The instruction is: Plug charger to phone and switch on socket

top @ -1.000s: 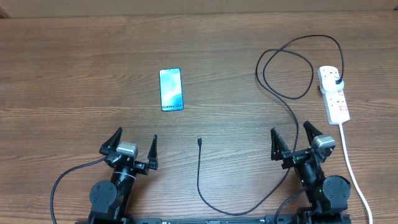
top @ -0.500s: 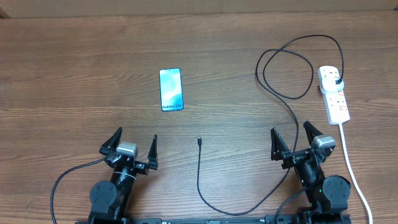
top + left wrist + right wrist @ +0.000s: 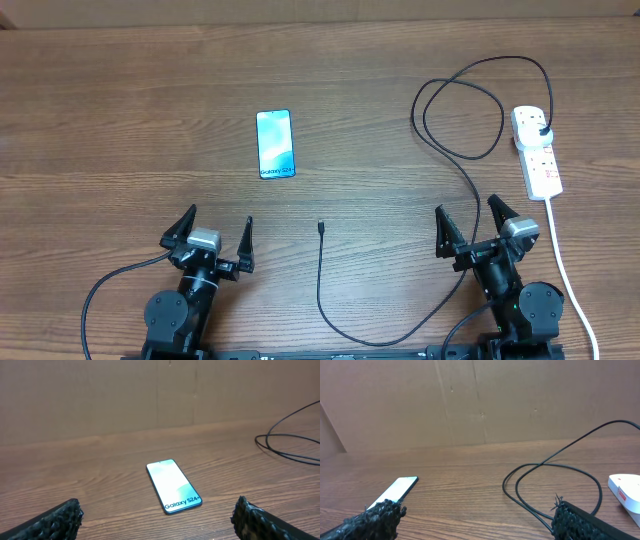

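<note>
The charger [image 3: 320, 268] loops beside the socket [image 3: 537, 150] — tip short of phone [image 3: 275, 145].

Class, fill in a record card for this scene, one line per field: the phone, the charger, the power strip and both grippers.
phone: flat on the wooden table, blue screen up, nothing plugged in
charger: connector tip loose between the arms, apart from the phone; plug at the power strip's far end
power strip: right side of the table; switch state too small to tell
left gripper: open, empty
right gripper: open, empty
</note>
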